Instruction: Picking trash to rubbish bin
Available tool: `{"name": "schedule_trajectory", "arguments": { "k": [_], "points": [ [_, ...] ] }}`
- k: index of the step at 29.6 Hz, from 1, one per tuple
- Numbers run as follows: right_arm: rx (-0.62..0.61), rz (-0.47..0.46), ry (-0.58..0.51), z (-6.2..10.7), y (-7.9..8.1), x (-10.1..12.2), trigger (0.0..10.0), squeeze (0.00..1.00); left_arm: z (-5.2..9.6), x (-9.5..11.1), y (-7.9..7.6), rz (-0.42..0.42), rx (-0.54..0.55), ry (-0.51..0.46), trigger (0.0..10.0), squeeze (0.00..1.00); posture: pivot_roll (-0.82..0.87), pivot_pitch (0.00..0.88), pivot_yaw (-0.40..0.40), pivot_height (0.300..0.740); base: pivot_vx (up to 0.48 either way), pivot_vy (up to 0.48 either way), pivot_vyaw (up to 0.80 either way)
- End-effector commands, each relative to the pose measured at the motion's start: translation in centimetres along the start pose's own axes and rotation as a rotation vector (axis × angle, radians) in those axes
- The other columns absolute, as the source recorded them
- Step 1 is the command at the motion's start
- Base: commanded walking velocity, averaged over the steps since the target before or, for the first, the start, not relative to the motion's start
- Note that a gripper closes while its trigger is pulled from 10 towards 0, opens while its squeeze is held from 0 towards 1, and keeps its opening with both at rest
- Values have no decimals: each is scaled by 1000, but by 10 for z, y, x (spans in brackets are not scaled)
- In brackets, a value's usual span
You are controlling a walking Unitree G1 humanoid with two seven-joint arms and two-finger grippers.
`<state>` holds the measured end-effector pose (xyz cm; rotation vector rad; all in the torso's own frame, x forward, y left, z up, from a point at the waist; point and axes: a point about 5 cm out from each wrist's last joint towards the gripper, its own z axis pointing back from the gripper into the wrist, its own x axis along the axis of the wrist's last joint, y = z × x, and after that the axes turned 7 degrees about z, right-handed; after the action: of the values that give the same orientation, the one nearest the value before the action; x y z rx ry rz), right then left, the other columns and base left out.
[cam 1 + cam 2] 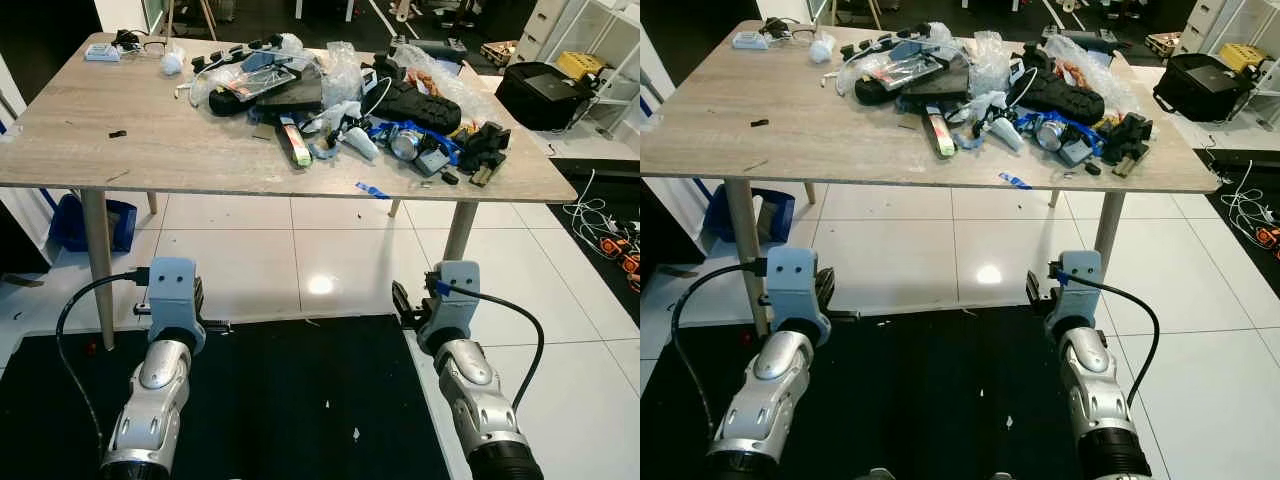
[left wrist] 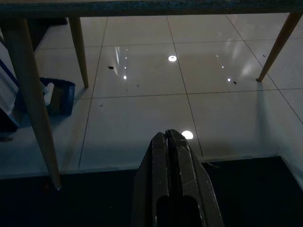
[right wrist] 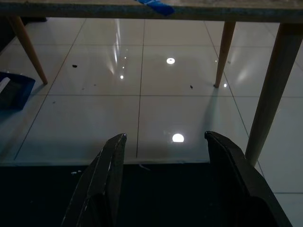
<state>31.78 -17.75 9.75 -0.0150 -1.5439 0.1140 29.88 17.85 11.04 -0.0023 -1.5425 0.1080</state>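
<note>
Clutter (image 1: pixel 340 100) lies on the bench's (image 1: pixel 120 150) far right; a mat (image 1: pixel 290 400) lies near, before the bench.

Pale wood-grain rectangular table (image 1: pixel 120 140) on tapered legs, over glossy white floor tiles (image 1: pixel 330 255). Heaped toward two o'clock: tangled clutter pile of plastic wrap, black items and cables (image 1: pixel 345 100). At eleven o'clock: small white device (image 1: pixel 102 52). Blue tape strip (image 1: pixel 372 190) at near edge.
</note>
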Motion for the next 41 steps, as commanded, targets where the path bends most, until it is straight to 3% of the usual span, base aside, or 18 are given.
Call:
{"name": "schedule_trajectory", "arguments": {
  "k": [1, 5, 10, 15, 17, 41],
  "points": [
    [-12, 11, 8, 3, -3, -4, 10000, 0, 2, -5, 0, -27, -4, 9, 10000, 0, 4, 153, -56, 740, 0, 0, 0],
    [-18, 9, 7, 2, -5, -3, 10000, 0, 2, -2, 0, -5, -7, -14, 10000, 0, 1, 131, -54, 740, 0, 0, 0],
    [-15, 49, -39, -3, -10, 10, 10000, 0, -3, 2, 0, -41, -14, -29, 10000, 0, -5, 123, -57, 740, 0, 0, 0],
    [0, 48, -61, -4, -9, 13, 10000, 0, -1, 5, -4, -66, -29, -49, 10000, 0, -2, 120, -58, 740, 0, 0, 0],
    [7, 39, -68, -4, -8, 14, 10000, 0, 1, 6, -2, 1, -5, -57, 10000, 0, 0, 116, -58, 740, 0, 0, 0],
    [45, 20, -133, -9, -2, 32, 10000, 0, 3, 8, -3, -38, -40, -77, 10000, 0, -5, 116, -61, 740, 61, 0, 0]
  ]
}}
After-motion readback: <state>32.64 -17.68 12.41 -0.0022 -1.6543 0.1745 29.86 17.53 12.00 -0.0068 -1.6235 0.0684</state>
